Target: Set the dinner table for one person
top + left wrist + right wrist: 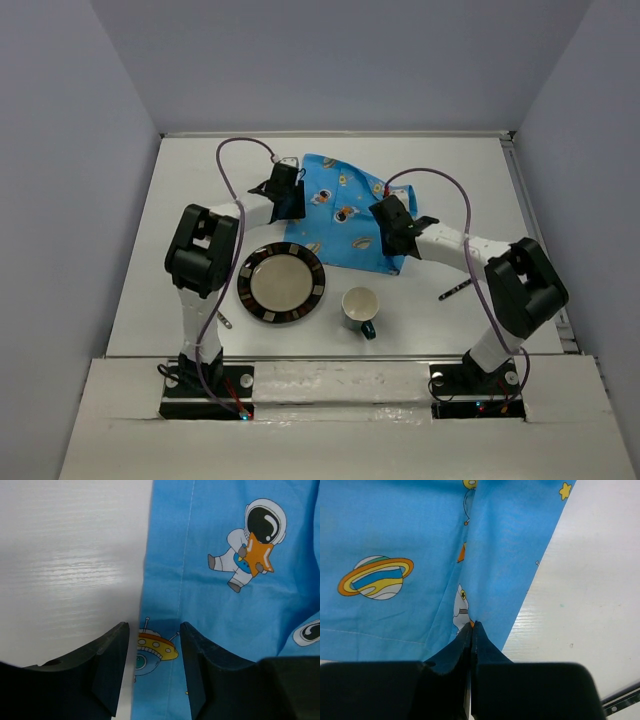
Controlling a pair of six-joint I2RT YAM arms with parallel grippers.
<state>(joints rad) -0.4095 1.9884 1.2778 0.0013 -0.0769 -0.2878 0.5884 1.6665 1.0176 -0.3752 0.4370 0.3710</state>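
Note:
A blue cartoon-printed cloth mat (345,205) lies on the white dinner table (190,190), behind a dark-rimmed plate (281,283) and a mug (360,308). My left gripper (288,193) is open over the mat's left edge; in the left wrist view (154,645) its fingers straddle that edge without holding it. My right gripper (395,228) is shut on a pinched fold of the mat (395,540) near its right edge, seen in the right wrist view (471,625). The cloth rises in a ridge at the pinch.
A utensil (456,291) lies on the table right of the mug. Another small utensil (225,321) lies left of the plate, near the left arm. Grey walls enclose the table on three sides.

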